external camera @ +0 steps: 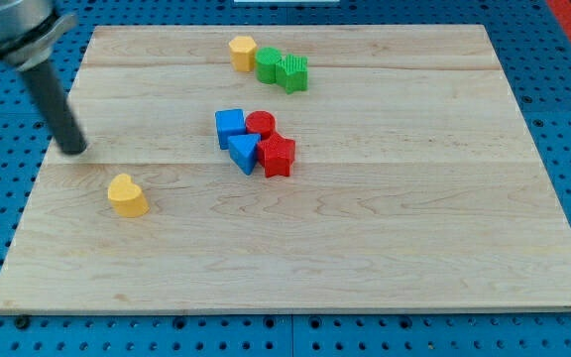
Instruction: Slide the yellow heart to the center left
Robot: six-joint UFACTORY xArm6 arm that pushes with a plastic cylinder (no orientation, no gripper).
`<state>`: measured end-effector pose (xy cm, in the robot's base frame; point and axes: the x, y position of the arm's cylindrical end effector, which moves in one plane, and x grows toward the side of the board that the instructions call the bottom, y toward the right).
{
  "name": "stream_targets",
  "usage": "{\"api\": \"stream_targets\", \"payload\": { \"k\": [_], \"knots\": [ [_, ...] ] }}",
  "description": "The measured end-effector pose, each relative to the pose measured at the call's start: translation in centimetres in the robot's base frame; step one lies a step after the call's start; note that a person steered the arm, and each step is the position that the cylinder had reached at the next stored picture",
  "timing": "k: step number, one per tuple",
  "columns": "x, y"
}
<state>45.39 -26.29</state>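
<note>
The yellow heart (pixel 127 195) lies on the wooden board (pixel 385 248) at the view's left, a little below mid-height. My tip (pixel 74 150) rests on the board up and to the left of the heart, with a small gap between them. The rod rises from the tip toward the view's top left corner.
A cluster near the board's middle holds a blue block (pixel 230 126), a blue triangle (pixel 244 152), a red cylinder (pixel 260 124) and a red star-like block (pixel 278 155). At the view's top, a yellow hexagon block (pixel 243 52) sits beside two green blocks (pixel 269 65) (pixel 292 72).
</note>
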Motion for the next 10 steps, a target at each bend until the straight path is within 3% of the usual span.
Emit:
{"api": "stream_targets", "payload": {
  "k": [1, 2, 3, 4, 5, 6, 7, 9, 10],
  "knots": [
    [9.3, 0.3],
    [8.8, 6.4],
    [4.3, 9.9],
    [3.5, 11.6],
    [-0.1, 10.7],
    [1.6, 9.1],
    [0.0, 9.0],
    [-6.5, 8.7],
    [-1.0, 9.2]
  ]
}}
